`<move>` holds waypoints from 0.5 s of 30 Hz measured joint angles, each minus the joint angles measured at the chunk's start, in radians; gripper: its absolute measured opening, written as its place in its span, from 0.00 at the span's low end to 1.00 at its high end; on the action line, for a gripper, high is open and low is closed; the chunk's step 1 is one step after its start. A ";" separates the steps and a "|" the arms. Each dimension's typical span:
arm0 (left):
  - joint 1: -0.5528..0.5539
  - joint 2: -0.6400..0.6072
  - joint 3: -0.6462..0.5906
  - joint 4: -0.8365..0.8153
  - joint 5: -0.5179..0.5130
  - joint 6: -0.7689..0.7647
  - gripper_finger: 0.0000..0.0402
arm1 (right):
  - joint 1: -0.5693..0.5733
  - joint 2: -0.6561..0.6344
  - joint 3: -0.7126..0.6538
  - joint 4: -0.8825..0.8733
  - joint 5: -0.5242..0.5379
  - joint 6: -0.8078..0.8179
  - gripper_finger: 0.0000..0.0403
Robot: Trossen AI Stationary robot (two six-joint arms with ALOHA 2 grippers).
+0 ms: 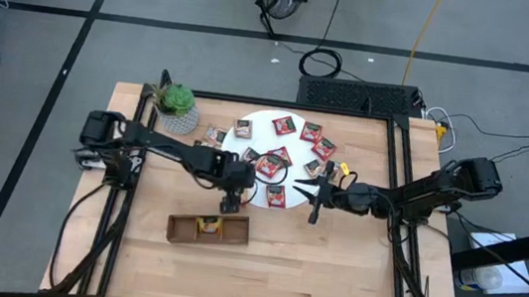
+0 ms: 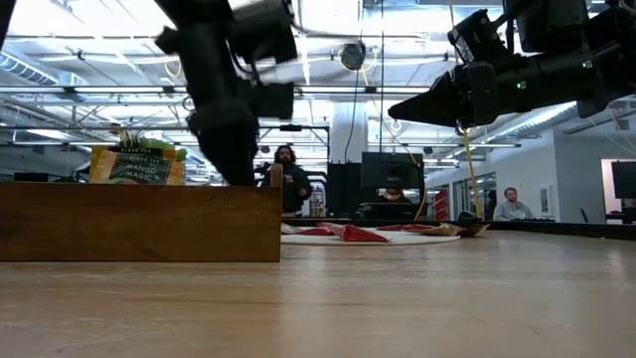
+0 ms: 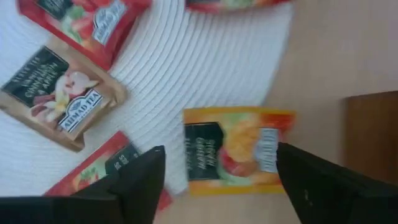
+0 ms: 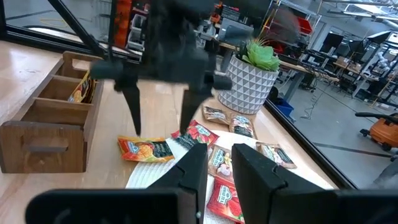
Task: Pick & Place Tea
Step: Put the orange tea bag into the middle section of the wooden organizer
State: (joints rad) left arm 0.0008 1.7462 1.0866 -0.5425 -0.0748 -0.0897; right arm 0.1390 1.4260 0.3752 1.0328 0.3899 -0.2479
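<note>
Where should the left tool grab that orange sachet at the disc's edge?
Grip the orange sachet across its two opposite side edges, coming straight down. It lies flat, half off the white disc, and the open left tool already hangs over it, fingers either side. The tray is close by.

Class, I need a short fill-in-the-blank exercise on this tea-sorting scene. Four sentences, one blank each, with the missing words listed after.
1. The left gripper hangs open above an orange-yellow sachet lying at the edge of the white ____.
2. One sachet already sits in the ____ compartment of the wooden tray.
3. The pot holding the green plant is ____ in colour.
4. The right gripper holds ____.

Missing words: disc; middle; white; nothing
</note>
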 joint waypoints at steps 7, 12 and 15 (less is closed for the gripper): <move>0.060 0.051 0.000 0.032 0.045 0.105 0.82 | 0.000 0.000 0.000 -0.011 0.001 -0.003 0.15; 0.079 0.052 0.000 0.044 0.205 0.134 0.79 | -0.002 0.000 0.000 -0.016 0.001 -0.003 0.15; 0.080 0.052 0.000 0.054 0.212 0.138 0.77 | -0.002 0.000 0.000 -0.016 0.001 -0.003 0.15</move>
State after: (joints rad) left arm 0.0805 1.7977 1.0863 -0.4887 0.1371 0.0483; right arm 0.1371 1.4258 0.3752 1.0172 0.3908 -0.2512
